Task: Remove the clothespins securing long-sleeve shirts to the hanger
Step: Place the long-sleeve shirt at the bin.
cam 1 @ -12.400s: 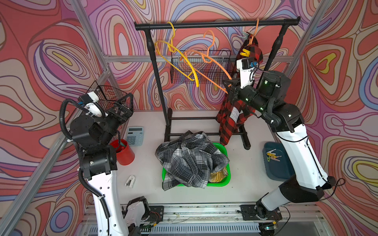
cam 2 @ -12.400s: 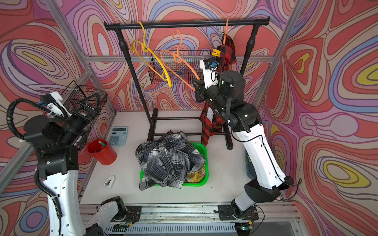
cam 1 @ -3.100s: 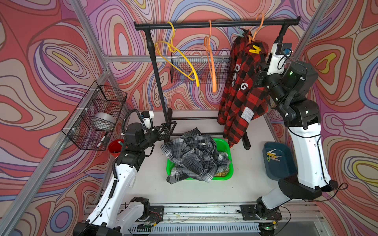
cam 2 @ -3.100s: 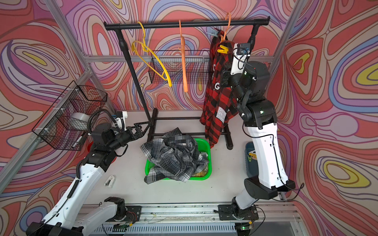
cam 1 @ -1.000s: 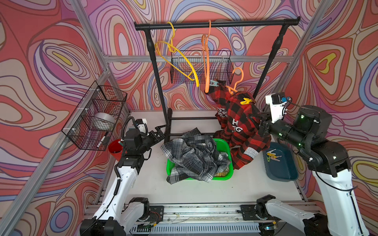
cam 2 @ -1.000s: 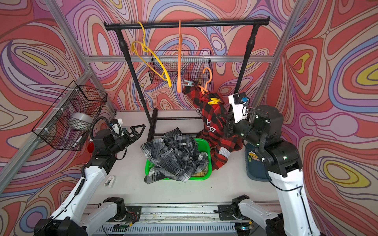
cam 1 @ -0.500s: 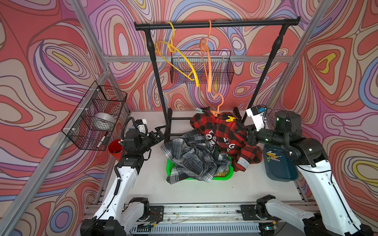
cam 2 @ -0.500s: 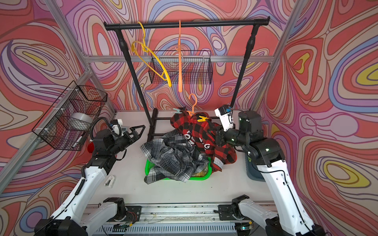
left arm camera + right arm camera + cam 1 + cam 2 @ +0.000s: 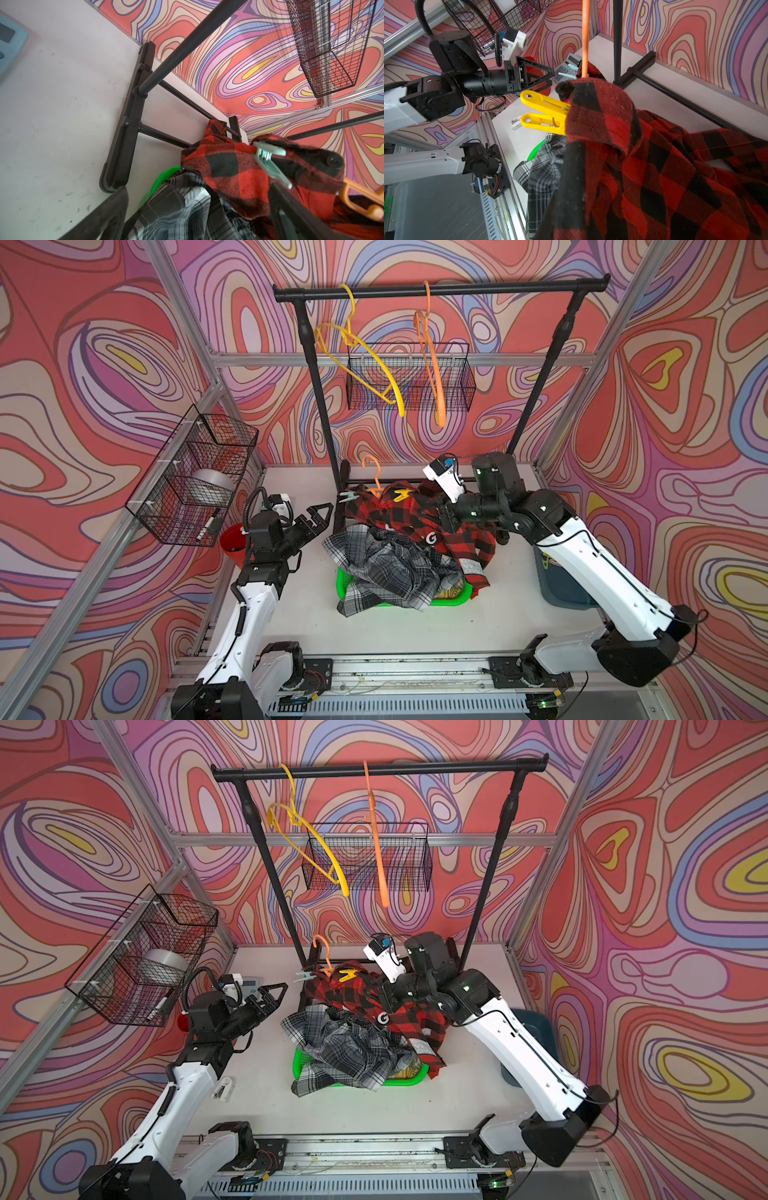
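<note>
The red-black long-sleeve shirt (image 9: 419, 522) lies slumped over the laundry pile, still on its orange hanger (image 9: 372, 475). A pale teal clothespin (image 9: 348, 496) and a yellow clothespin (image 9: 401, 494) pinch the shirt at the hanger's shoulders. My right gripper (image 9: 446, 516) is shut on the shirt's shoulder, with its fingers buried in the cloth. In the right wrist view the yellow clothespin (image 9: 544, 114) sticks out of the fabric. My left gripper (image 9: 320, 516) stands open just left of the teal clothespin (image 9: 270, 161), touching nothing.
A green basket (image 9: 446, 601) holds a grey plaid shirt (image 9: 390, 568). The black rack (image 9: 440, 288) carries two bare hangers, one yellow (image 9: 365, 369) and one orange (image 9: 432, 364). Also here: wire baskets (image 9: 195, 477), red cup (image 9: 232, 537), blue bin (image 9: 561, 585), calculator (image 9: 249, 982).
My right arm has brought the red shirt and its hanger down and to the left, from mid-air onto the pile by the left gripper. The left arm has moved down.
</note>
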Tool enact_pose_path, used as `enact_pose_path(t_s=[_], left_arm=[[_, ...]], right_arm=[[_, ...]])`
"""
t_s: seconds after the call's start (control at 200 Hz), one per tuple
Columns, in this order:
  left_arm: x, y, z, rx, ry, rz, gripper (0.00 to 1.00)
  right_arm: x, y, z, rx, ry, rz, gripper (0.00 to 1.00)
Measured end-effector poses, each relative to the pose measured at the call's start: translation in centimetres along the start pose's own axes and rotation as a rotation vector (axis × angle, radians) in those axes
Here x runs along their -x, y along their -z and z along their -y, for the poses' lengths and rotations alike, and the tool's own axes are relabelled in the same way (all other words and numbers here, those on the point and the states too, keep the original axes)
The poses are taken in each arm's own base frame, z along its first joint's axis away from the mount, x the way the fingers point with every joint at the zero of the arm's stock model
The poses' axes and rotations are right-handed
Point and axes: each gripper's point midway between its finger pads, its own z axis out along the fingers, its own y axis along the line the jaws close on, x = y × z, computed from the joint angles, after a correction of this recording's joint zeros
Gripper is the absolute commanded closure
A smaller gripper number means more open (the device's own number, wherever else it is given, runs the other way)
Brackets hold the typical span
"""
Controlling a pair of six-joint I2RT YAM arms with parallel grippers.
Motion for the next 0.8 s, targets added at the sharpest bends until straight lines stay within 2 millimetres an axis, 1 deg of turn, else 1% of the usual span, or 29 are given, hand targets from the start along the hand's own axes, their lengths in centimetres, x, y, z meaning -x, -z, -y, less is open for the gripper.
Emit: enact_pose_path(t_s=[0.095, 0.19, 0.336, 0.436, 0.511, 0.591, 0.691, 0.801], left_arm=[[0.0, 0.0, -0.4, 0.009, 0.007, 0.002, 0.0], [0.1, 0.1, -0.9, 0.021, 0.016, 0.007, 0.0], [0.2, 0.1, -1.5, 0.032, 0.025, 0.012, 0.0], [0.4, -0.3, -1.7, 0.032, 0.03, 0.012, 0.0], [0.4, -0.7, -1.8, 0.027, 0.034, 0.009, 0.0], [0.5, -1.1, -1.9, 0.021, 0.035, 0.004, 0.0], [0.9, -1.8, -1.8, 0.014, 0.034, -0.001, 0.0], [2.0, -2.7, -1.3, 0.002, 0.027, 0.007, 0.0]], right_arm=[[2.5, -0.2, -0.3, 0.011, 0.035, 0.045, 1.0], [5.3, 0.5, -1.1, 0.025, 0.079, 0.108, 1.0], [9.4, 2.5, -2.3, 0.034, 0.154, 0.209, 1.0], [11.6, 4.1, -3.4, 0.052, 0.198, 0.274, 1.0], [12.6, 5.0, -4.1, 0.07, 0.219, 0.305, 1.0], [13.2, 5.6, -4.7, 0.087, 0.235, 0.326, 1.0], [13.3, 5.9, -5.2, 0.112, 0.243, 0.332, 1.0], [13.5, 6.0, -5.7, 0.137, 0.249, 0.338, 1.0]])
